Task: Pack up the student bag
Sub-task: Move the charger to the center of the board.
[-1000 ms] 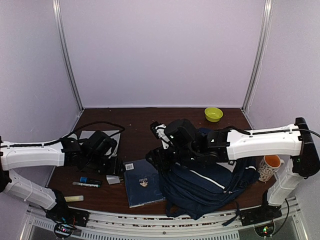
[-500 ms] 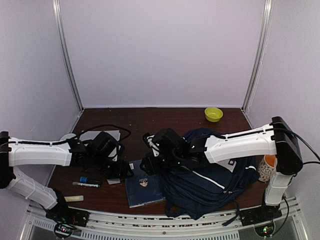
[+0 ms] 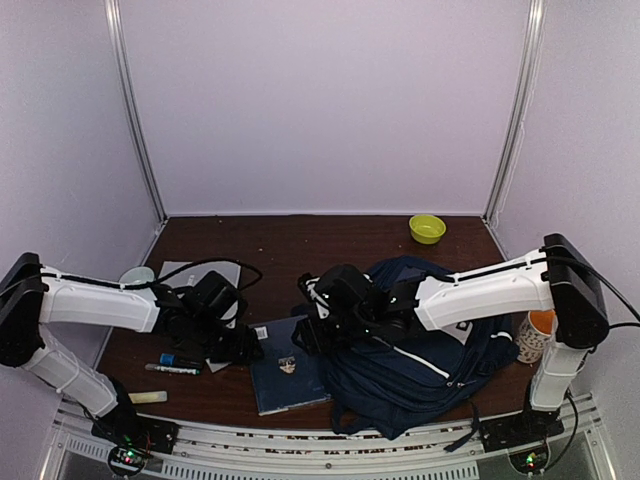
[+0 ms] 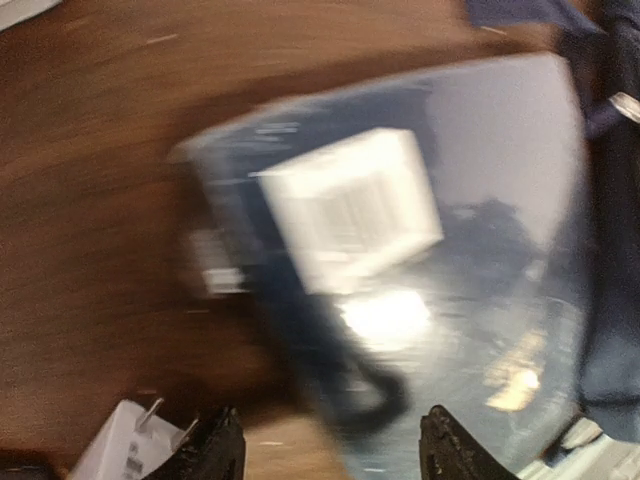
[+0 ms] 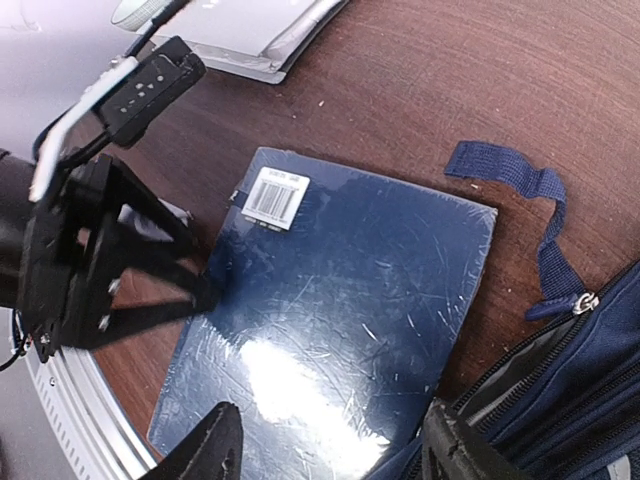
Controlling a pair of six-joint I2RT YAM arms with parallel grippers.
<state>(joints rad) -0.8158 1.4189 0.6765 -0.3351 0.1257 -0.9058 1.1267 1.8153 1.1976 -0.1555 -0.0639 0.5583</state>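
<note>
The right gripper (image 5: 325, 445) is hovering with its jaws standing fairly wide and gripping nothing, directly above the near right part of the dark blue glossy hardcover book with a white barcode label (image 5: 340, 330). The left gripper (image 4: 325, 452) is likewise standing open and empty at the book's left edge, just below the label corner. The left wrist view is blurring, so contact with the cover cannot be told.

The book is lying flat on the dark brown wooden table (image 3: 300, 250) between the two grippers, its long axis running roughly from the near edge toward the back wall.

The student bag, a large navy blue fabric backpack with white stripe trim (image 3: 420, 365), is lying immediately right of the book, its zipper side and a loose navy pull strap (image 5: 540, 200) facing it. The right arm is reaching across the bag and is the nearer arm. By judgement, the coming move is running rightward, from book to bag.

Compared with one second ago, both grippers are sitting closer to the book: the left one has travelled right from beside the pale flat pad (image 3: 180, 268), and the right one has come forward. Book and bag are remaining in place
</note>
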